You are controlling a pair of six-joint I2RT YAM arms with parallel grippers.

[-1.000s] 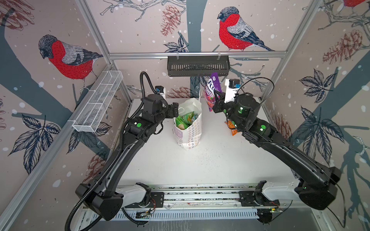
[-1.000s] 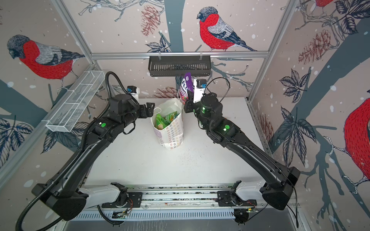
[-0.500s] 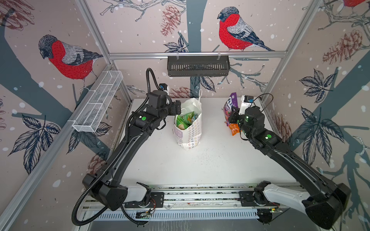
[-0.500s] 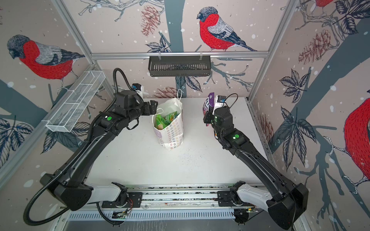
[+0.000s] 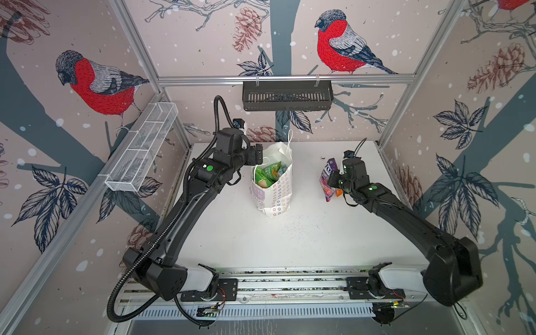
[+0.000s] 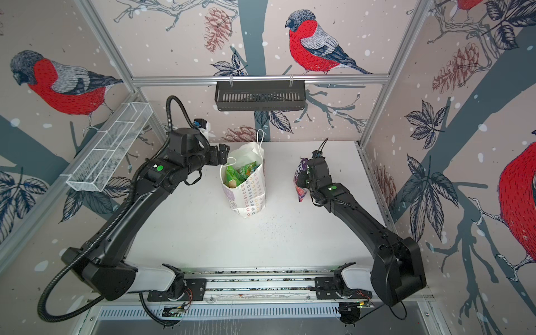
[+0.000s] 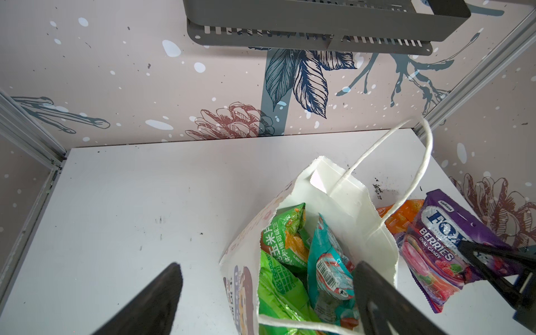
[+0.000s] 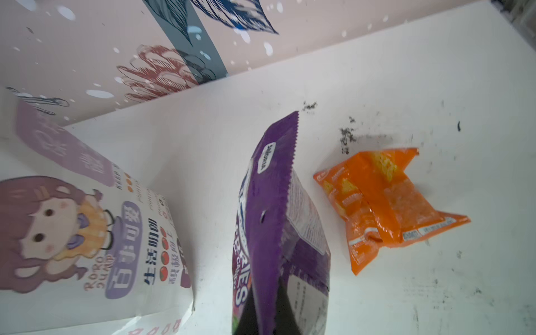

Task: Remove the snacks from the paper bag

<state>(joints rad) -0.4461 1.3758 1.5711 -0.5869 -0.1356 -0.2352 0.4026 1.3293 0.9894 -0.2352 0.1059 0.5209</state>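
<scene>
The purple packet (image 7: 441,240) is showing big white letters that start with "FO"; the rest are hiding. Under them it is saying "BERRIES" and "OVAL CANDY". A little white label near its top edge is too tiny to read.

The paper bag (image 8: 150,261) is showing "RORO JUMP" in small orange letters, with big Chinese signs right beside them.

A green packet (image 7: 285,232) inside the bag is showing white Chinese signs, "玉米片". The teal packet (image 7: 327,272) next to it is showing a barcode with numbers too small to read.

The orange packet (image 8: 385,203) is carrying print that is too blurry to read.
</scene>
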